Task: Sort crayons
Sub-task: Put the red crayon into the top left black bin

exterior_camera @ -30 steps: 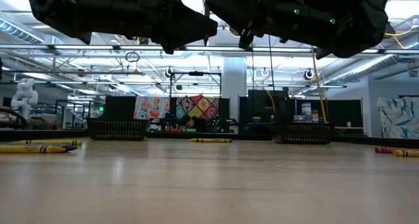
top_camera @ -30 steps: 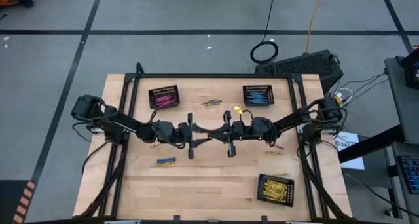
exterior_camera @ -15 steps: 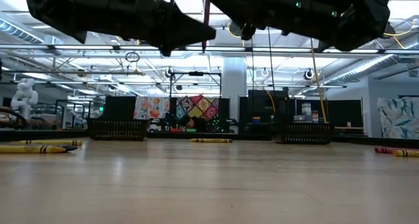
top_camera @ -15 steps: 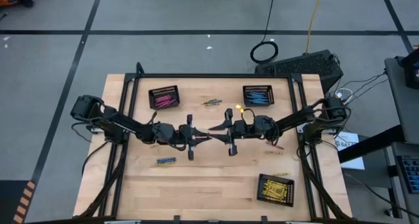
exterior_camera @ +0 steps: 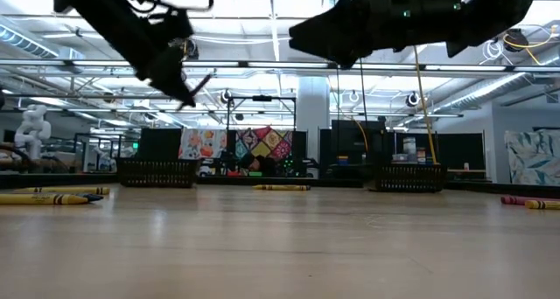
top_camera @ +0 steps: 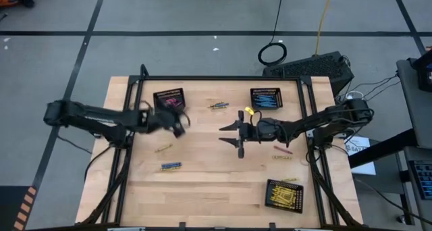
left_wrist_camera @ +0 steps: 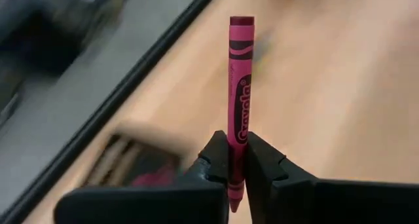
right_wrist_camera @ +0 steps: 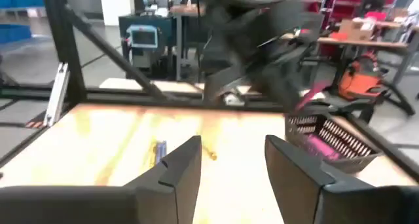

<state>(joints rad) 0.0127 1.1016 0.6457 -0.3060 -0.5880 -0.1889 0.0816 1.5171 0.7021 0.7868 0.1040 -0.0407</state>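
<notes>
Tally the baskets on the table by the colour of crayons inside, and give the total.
Basket with pink crayons: 1
Basket with blue crayons: 1
Basket with yellow crayons: 1
Total: 3

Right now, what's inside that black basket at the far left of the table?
The basket holds pink crayons, seen from above. The left pincer, shut on another pink crayon, hangs just beside it. How many lie inside cannot be told.
</notes>
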